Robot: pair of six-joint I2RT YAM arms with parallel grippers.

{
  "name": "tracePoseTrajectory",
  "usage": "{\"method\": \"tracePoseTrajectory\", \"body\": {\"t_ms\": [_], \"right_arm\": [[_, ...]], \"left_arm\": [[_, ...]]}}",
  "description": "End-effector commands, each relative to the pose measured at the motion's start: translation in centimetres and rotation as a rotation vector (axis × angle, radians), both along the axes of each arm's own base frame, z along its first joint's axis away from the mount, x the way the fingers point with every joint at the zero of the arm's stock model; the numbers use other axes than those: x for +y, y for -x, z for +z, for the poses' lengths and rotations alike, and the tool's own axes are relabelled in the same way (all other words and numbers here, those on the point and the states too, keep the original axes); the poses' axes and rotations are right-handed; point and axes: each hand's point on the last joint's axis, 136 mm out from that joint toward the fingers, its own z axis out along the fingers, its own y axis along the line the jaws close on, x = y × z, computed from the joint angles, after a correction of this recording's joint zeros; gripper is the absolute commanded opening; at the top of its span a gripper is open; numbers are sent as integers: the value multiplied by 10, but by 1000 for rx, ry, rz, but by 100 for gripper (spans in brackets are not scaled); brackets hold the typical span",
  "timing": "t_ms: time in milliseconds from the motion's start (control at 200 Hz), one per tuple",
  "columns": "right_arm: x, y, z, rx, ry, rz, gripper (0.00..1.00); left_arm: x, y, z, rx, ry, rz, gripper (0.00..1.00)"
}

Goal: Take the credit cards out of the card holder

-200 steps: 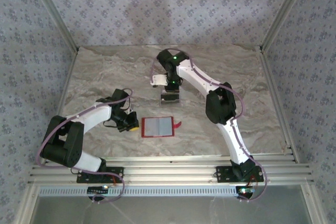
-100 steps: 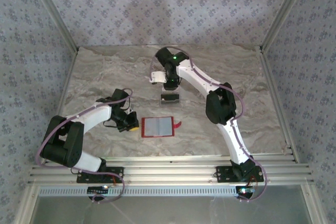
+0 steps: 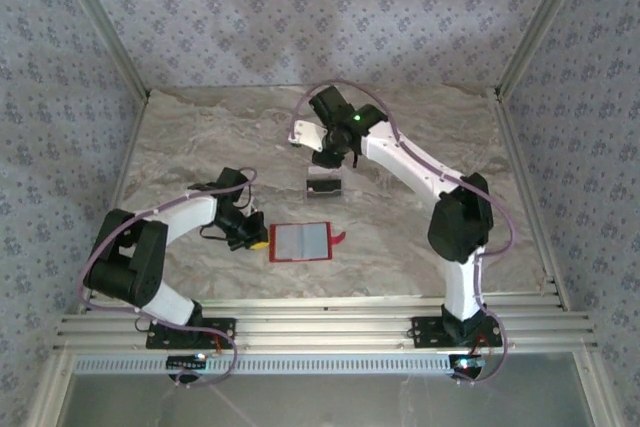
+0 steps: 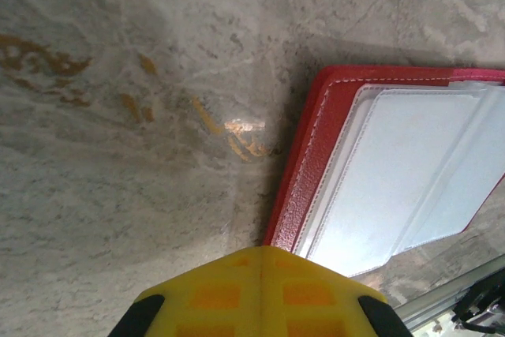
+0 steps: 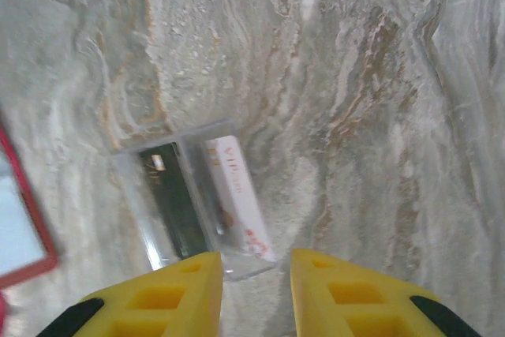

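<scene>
The red card holder [image 3: 300, 241] lies open and flat on the marble table, pale panel up, its little tab [image 3: 340, 238] pointing right. The left wrist view shows its red border [image 4: 312, 163] and pale panel [image 4: 410, 163]. My left gripper [image 3: 255, 241] [image 4: 263, 256] is shut on nothing, with its yellow tips at the holder's left edge. The credit cards [image 3: 323, 186] [image 5: 201, 195], one dark and one white with red print, lie together on the table behind the holder, with clear plastic around them. My right gripper [image 3: 325, 155] [image 5: 254, 262] hangs part open well above them, holding nothing.
Patterned walls and metal posts close in the table [image 3: 200, 147] on three sides. An aluminium rail [image 3: 320, 322] runs along the near edge. Bare marble lies to the right of the cards [image 5: 379, 116]. The holder's red edge [image 5: 31, 226] shows at the left of the right wrist view.
My right gripper opened and left the cards on the table, then lifted and drew back. Its elbow swung to the right. The left gripper and the holder stayed put.
</scene>
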Motion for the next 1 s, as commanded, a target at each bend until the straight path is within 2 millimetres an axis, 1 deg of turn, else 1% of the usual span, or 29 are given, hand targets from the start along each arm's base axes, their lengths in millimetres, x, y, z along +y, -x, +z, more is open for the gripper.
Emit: {"method": "tracePoseTrajectory", "body": {"t_ms": [0,35,80,105,135,205,325,445,580,695,800,899,994], "right_arm": [[13,8,14,48,-231,-215,29],[13,12,14,69,-277,-275,29],[8,19,9,112,-316,-359,29],[11,20,12,124,-362,-390,29],[9,26,7,158,-384,-426,29],[9,37,3,216,-456,-514,27],[4,53,-14,362,-547,-710,24],[9,71,-33,515,-599,-837,22],[28,91,-52,647,-628,-876,22],[51,107,-72,744,-616,-878,24],[73,120,-89,798,-580,-869,24],[92,131,-99,832,-557,-855,24],[101,137,-111,854,-538,-861,23]], "left_arm": [[-14,-7,8,-24,39,-45,5],[-16,-7,8,-24,41,-50,4],[-18,-8,8,-27,43,-54,4],[-19,-8,8,-25,42,-56,4],[-20,-8,8,-28,44,-58,4],[-23,-8,7,-26,44,-64,3],[-22,-5,-1,-2,31,-66,1],[-18,-2,-7,20,10,-64,0],[-18,-1,-6,12,12,-64,0],[-19,-2,-3,2,19,-65,0],[-20,-2,-2,-4,26,-63,0],[-19,0,-4,0,25,-63,0],[-18,2,-6,4,24,-62,0]]}}
